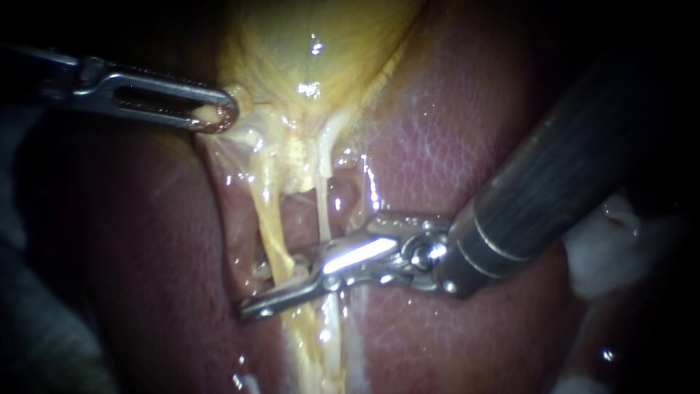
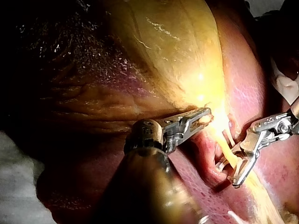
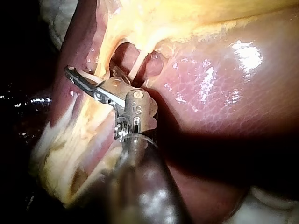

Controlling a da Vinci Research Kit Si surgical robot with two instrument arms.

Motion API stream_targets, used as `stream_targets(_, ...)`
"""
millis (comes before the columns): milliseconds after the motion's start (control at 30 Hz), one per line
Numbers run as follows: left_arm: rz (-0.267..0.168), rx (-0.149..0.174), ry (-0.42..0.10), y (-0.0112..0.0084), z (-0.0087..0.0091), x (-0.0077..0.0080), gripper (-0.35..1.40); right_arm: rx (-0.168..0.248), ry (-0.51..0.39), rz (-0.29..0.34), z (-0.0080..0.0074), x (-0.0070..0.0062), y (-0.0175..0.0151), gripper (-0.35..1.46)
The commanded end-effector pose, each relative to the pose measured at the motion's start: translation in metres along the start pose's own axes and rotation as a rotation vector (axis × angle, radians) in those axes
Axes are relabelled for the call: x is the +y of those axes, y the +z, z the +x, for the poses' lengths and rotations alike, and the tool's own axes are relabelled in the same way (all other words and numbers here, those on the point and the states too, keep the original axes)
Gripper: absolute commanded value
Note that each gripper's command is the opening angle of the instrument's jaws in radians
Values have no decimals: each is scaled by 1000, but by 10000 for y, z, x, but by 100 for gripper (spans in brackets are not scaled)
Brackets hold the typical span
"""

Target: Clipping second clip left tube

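Below the gallbladder, where its yellow body narrows to a neck, two pale strands run down over the dark red liver. The thicker, yellowish one is the left tube. The thin whitish one beside it, on the side of the right instrument's shaft, is the right tube. A small window of bare liver shows between them just under the gallbladder's neck.

The left instrument comes in level with the gallbladder's neck. Its claw is pinching a fold of pale tissue at the edge of that neck, and a bit of the tissue shows through the slot in the claw. The membrane below the gallbladder looks stretched toward it.

The right instrument lies well below the gallbladder and reaches across both strands. Its claw is spread, one half above and one half beneath the left tube, which passes through the gap. The left wrist view shows the two halves standing apart in a clear V around the tube. The right tube crosses nearer the hinge of the claw.

A white wad lies on the liver under the right instrument's shaft, far from the gallbladder.
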Motion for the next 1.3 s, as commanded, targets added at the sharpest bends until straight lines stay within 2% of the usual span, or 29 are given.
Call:
stream_targets(33, 0, 0, 0, 0, 0, 0, -35, 3, -1, 0, 1, 1, 1, 49)
stream_targets(300, 0, 0, 0, 1, 0, 0, -35, 18, 2, 9, 6, -5, 1, 49)
stream_targets(433, 0, 0, 0, 0, 0, 0, -35, 19, 5, 13, 8, -10, -11, 48)
stream_targets(700, 0, 0, 0, 0, 0, 0, -35, -2, 5, -12, 3, -4, -30, 48)
stream_targets(1300, 0, 0, 0, -1, 0, 0, -35, -4, 3, -18, -1, -2, -50, 49)
